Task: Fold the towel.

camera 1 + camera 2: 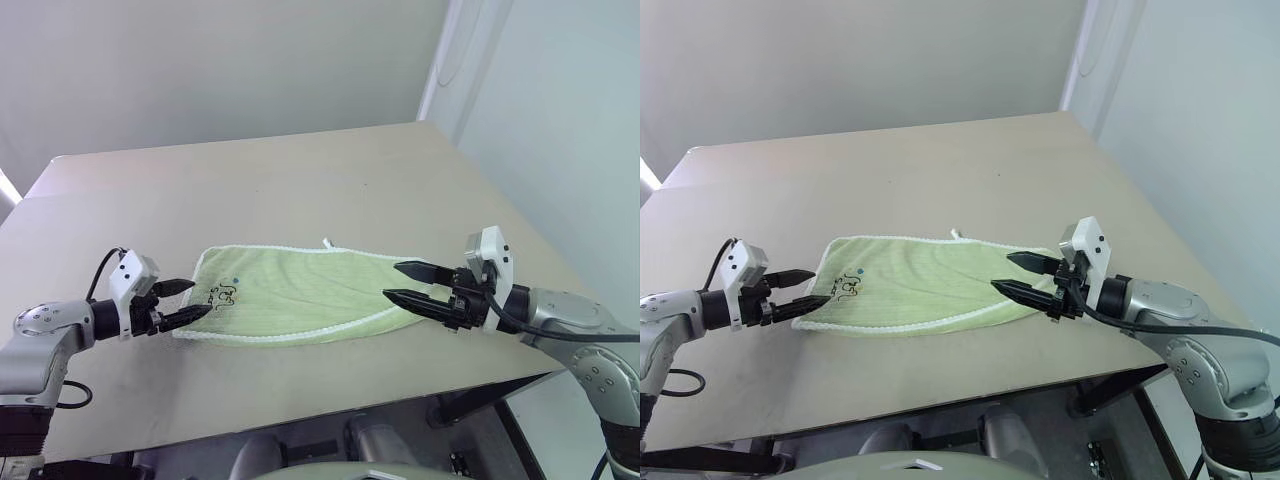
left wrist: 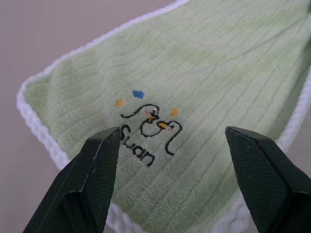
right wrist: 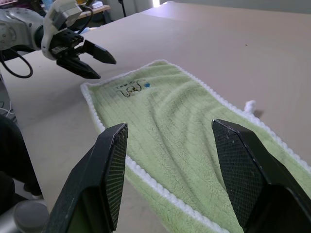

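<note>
The towel [image 1: 300, 293] lies flat on the table, a light green strip with white edging, folded lengthwise. Its dark embroidered cartoon mark [image 2: 150, 124] sits near the left end, and a small white loop [image 1: 326, 242] sticks out from the far edge. My left gripper [image 1: 186, 301] hovers open just off the towel's left end, its fingers [image 2: 99, 160] framing the mark. At the towel's right end my right gripper [image 1: 404, 282] is open too, raised a little above the cloth, nothing between its fingers [image 3: 111, 165].
The beige table [image 1: 300, 180] stretches bare behind the towel. Its front edge [image 1: 330, 410] runs close below the towel, and the right edge [image 1: 520, 220] lies beyond my right arm. A white wall stands behind.
</note>
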